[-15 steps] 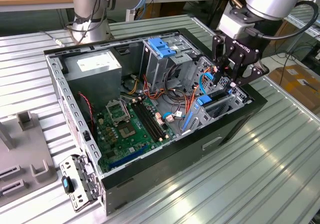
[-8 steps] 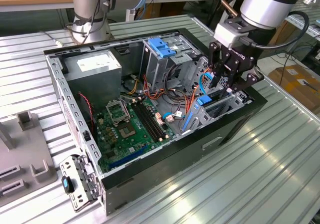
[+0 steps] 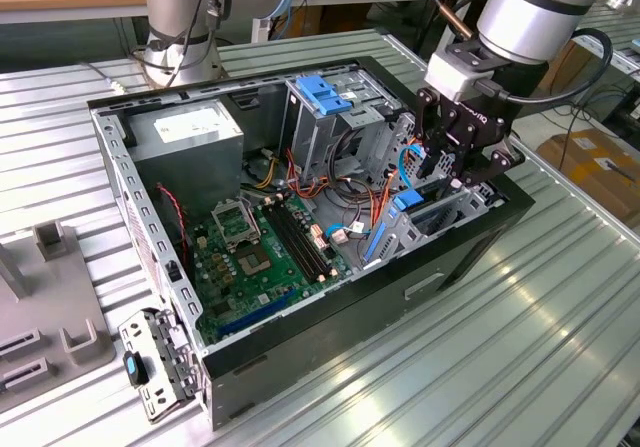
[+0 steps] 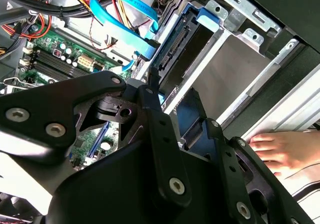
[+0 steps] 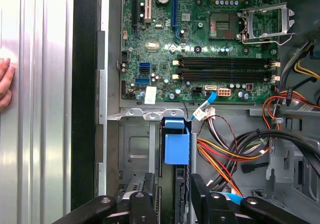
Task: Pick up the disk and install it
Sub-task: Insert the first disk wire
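Blue-railed disk point(image 5: 177, 149) (in bay point(image 5: 134, 151)) directly under hand point(image 5: 172, 178).

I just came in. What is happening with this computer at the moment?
A robot arm is working inside an open computer case that lies on a ribbed metal table. Its gripper is at the drive bay on the exterior view's right, close over the disk, which sits in the bay slot with its blue carrier showing. A person's hand rests on the table just outside the case wall.
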{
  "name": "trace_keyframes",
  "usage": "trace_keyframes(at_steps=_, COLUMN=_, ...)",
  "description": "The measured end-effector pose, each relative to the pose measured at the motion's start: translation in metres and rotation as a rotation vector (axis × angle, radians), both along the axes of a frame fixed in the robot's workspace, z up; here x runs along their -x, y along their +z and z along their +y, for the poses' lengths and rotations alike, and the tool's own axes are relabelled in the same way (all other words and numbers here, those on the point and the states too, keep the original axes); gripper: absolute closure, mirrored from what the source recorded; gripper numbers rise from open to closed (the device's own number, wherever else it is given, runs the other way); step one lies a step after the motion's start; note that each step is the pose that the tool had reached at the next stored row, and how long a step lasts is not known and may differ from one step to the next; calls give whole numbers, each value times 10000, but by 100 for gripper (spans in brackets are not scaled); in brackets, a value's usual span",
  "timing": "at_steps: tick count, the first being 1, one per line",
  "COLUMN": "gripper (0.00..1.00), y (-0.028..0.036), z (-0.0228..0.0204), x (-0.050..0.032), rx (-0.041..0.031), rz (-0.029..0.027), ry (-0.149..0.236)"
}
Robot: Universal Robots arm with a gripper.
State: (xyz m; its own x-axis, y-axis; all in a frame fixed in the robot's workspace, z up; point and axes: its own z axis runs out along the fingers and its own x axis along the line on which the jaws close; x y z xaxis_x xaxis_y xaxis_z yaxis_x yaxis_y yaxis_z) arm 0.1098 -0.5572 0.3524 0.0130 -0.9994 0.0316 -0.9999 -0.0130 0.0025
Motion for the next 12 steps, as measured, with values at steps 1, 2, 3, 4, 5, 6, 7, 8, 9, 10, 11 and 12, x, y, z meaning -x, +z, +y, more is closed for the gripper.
trace_keyframes(at_steps=1, gripper=58, y=0, z=0, x=0, rx=0, rz=0, ry=0)
trace_keyframes(at_steps=2, gripper=58, y=0, z=0, x=0, rx=0, rz=0, ry=0)
trace_keyframes(at_steps=3, gripper=58, y=0, z=0, x=0, rx=0, rz=0, ry=0)
trace_keyframes(at_steps=4, gripper=58, y=-1, z=0, x=0, rx=0, rz=0, ry=0)
trace_keyframes(at_steps=5, gripper=58, y=-1, z=0, x=0, rx=0, rz=0, ry=0)
trace_keyframes(at_steps=6, gripper=58, y=-1, z=0, x=0, rx=0, rz=0, ry=0)
trace_keyframes(at_steps=7, gripper=58, y=-1, z=0, x=0, rx=0, rz=0, ry=0)
trace_keyframes(at_steps=8, gripper=58, y=28, z=0, x=0, rx=0, rz=0, ry=0)
trace_keyframes(at_steps=9, gripper=58, y=58, z=0, x=0, rx=3, rz=0, ry=0)
trace_keyframes(at_steps=10, gripper=58, y=71, z=0, x=0, rx=3, rz=0, ry=0)
trace_keyframes(at_steps=11, gripper=58, y=85, z=0, x=0, rx=4, rz=0, ry=0)
trace_keyframes(at_steps=12, gripper=58, y=109, z=0, x=0, rx=5, rz=0, ry=0)
